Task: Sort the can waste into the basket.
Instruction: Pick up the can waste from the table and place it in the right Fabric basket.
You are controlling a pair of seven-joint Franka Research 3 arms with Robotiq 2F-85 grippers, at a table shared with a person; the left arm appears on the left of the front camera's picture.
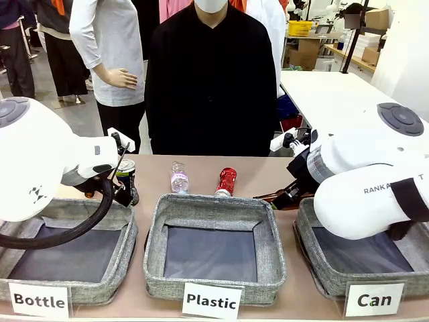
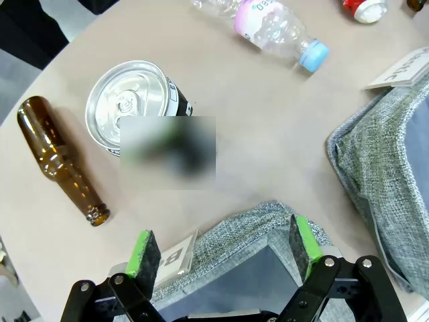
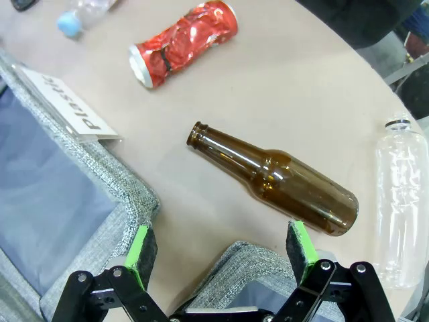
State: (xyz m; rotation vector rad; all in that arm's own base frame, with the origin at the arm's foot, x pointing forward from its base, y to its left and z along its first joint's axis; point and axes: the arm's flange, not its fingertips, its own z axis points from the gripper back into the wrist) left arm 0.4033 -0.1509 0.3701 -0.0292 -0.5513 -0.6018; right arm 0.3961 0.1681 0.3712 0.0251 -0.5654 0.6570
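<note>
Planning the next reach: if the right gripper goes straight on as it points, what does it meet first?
Likely the rim of the Can basket, between the fingers of the open right gripper; the brown bottle lies just beyond, though depth is unclear.

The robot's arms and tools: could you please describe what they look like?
The left arm and right arm are bulky, rounded, glossy white, with grey round joint caps. A black cable loops from the left one; the right bears dark lettering and a black strap. The left tool and right tool are black linkages with bolts and two fingers carrying green pads.
</note>
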